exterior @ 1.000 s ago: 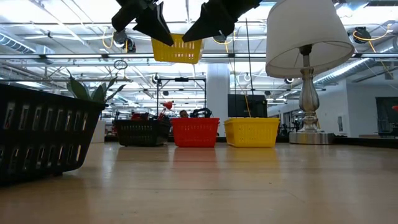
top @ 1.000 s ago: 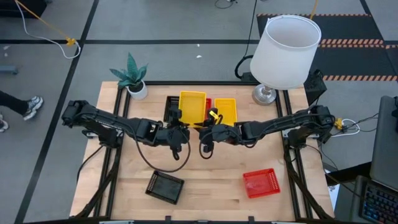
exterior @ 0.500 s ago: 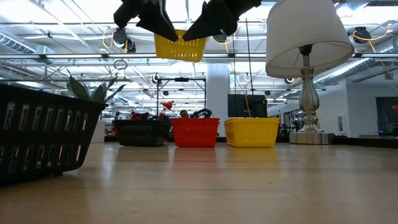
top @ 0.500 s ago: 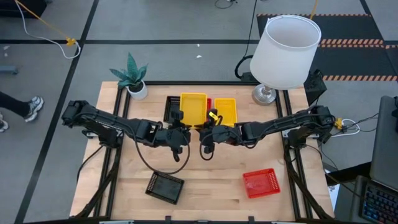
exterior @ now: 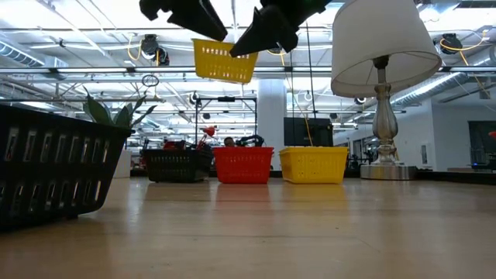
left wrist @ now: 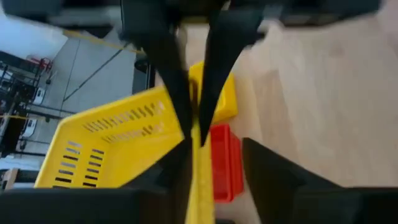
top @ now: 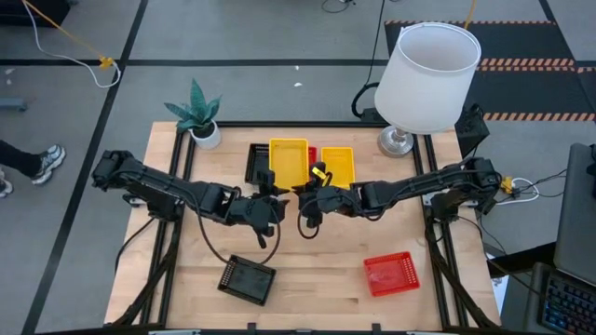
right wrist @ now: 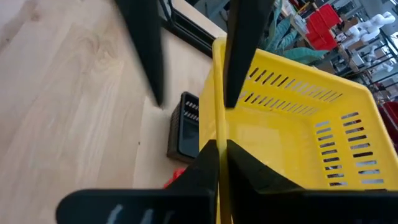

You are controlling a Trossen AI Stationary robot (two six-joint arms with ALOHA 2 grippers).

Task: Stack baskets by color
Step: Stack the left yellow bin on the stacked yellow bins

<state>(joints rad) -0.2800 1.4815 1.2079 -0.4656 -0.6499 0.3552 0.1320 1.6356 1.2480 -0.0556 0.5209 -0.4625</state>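
Note:
A yellow basket (top: 289, 160) hangs high above the table's far middle, with my right gripper (top: 300, 192) shut on it. My left gripper (top: 275, 193) stands open at the same near wall; in the right wrist view one finger (right wrist: 144, 56) is outside the wall and the other (right wrist: 242, 50) inside. Below, a black basket (exterior: 177, 165), a red basket (exterior: 242, 164) and a second yellow basket (exterior: 313, 164) stand in a row on their bottoms. Another black basket (top: 247, 279) and another red basket (top: 391, 274) lie near the front edge. My right gripper pinches the yellow basket's near rim (right wrist: 216, 134) between its two fingers, coming from the table's right and slanting down. The basket is lifted clear and hangs tilted (exterior: 223, 62). My left gripper: I cannot tell whether its open fingers touch the wall.
A white lamp (top: 426, 79) stands at the far right corner and a small potted plant (top: 197, 116) at the far left. The wooden table (top: 317, 270) shows bare between the two near baskets.
My left gripper has opened, let go of the yellow basket's rim and tipped upward a little. My right gripper has shut on the rim. The basket, level a second ago, now hangs tilted from the right gripper alone.

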